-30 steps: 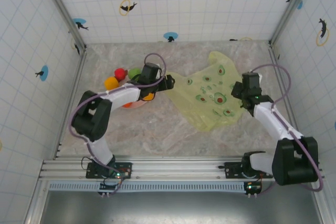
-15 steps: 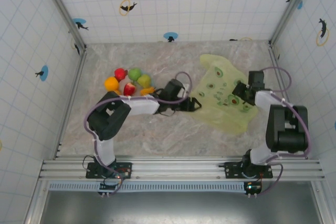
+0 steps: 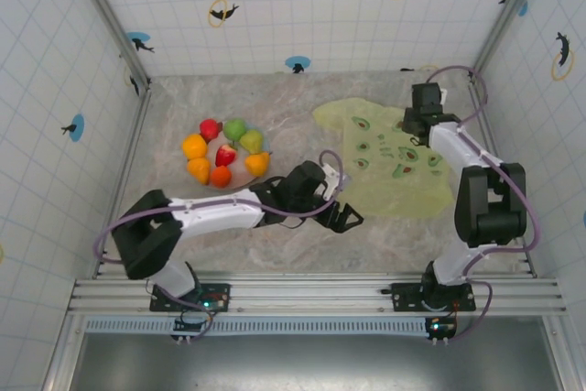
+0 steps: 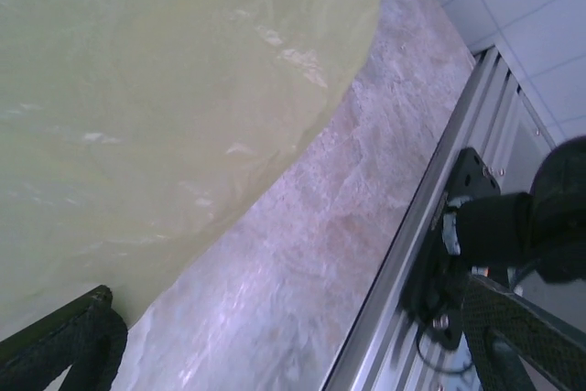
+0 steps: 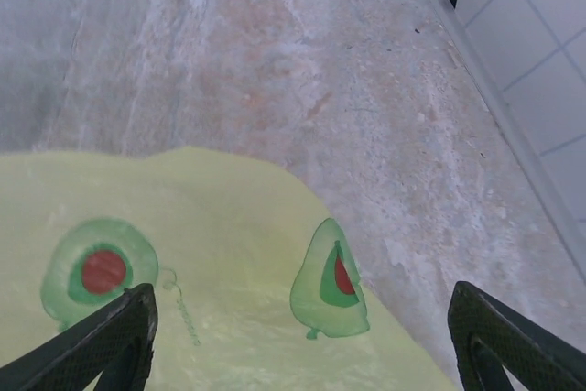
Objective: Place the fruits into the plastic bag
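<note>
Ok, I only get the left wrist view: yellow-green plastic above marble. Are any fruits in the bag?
Observer: None visible; the fruits sit clustered on the plate, left of the plastic bag.
Operator: Where's the right pincer?
Observer: The right pincer hangs open over the plastic bag's far edge, holding nothing.
Operator: And mine?
Observer: From above, the left pincer is beside the plastic bag's near left corner.

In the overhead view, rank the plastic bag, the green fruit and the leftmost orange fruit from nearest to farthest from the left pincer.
1. plastic bag, close on the right of the left pincer.
2. green fruit, far edge of the plate.
3. orange fruit, plate's left edge.
</note>
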